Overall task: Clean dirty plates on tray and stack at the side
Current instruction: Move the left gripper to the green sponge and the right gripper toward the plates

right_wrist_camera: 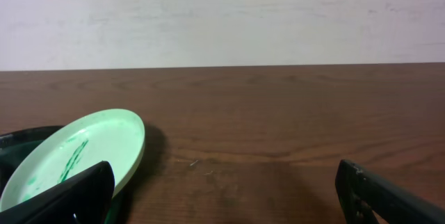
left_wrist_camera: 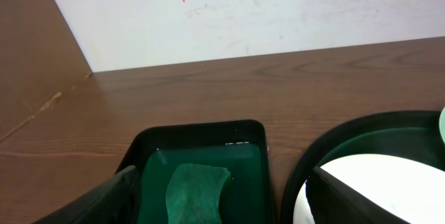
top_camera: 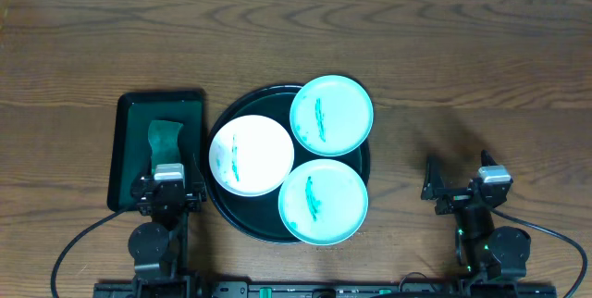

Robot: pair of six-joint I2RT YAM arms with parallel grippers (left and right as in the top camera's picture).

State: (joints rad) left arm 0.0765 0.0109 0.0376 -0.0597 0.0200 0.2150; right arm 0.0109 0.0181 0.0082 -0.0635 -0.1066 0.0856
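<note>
The large round dark tray holds three plates with green smears: a white one at the left, a mint one at the upper right overhanging the rim, and a second mint one at the front. My left gripper stands open over the near end of a rectangular tray, left of the white plate. My right gripper is open above bare wood to the right of the round tray. In the right wrist view the mint plate lies ahead to the left of the open right gripper.
A small rectangular dark green tray with a green cloth in it lies left of the round tray. The left gripper is held well above the cloth. Bare wood-grain tabletop stretches to the right and back; a pale wall bounds the far edge.
</note>
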